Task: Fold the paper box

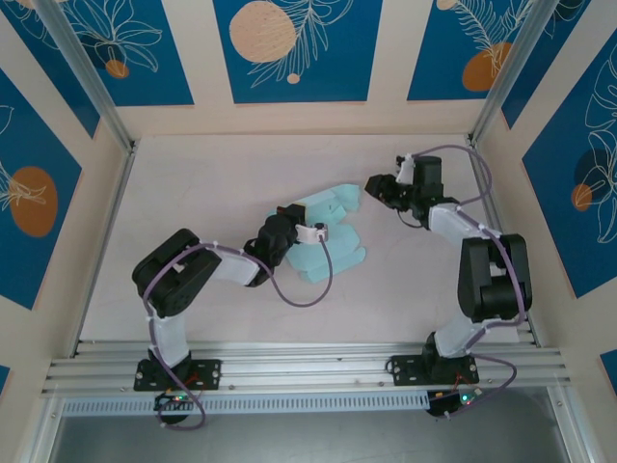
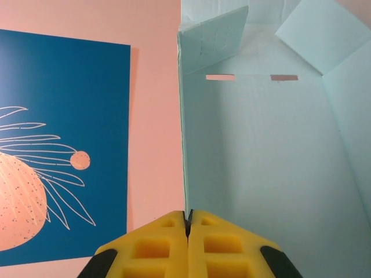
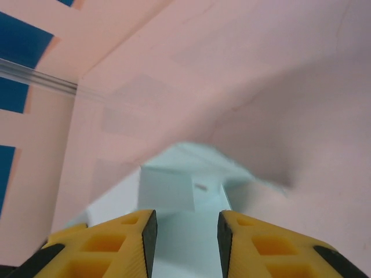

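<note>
Backdrop: pale table (image 1: pixel 193 183), cream walls with blue leaf-print panels (image 1: pixel 289 48), metal rail (image 1: pixel 308 367) along the bottom of the top view.
Box: mint card box (image 1: pixel 342 253) at centre of the top view, on the table, flaps splayed out, partly raised (not a closed shape).
Left gripper: left gripper (image 1: pixel 316 231) at the box's left edge, just left of frame centre. In the left wrist view the yellow pads (image 2: pixel 156 249) are pressed together at bottom centre, pinching a thin upright card wall that runs into the seam.
Box, left wrist view: box (image 2: pixel 272 162) fills the right half, inner face showing, two small slots (image 2: pixel 220 77) near the top, a flap folded in at upper right; a blue panel (image 2: pixel 69 145) at left.
Right gripper: right gripper (image 1: pixel 372 185) right of centre, near the box's upper-right flap; contact cannot be told. In the right wrist view its pads (image 3: pixel 122 243) are spread apart at the bottom, gripping nothing.
Box, right wrist view: box (image 3: pixel 168 188) lower centre, blurred, seen past the gap between the pads.
</note>
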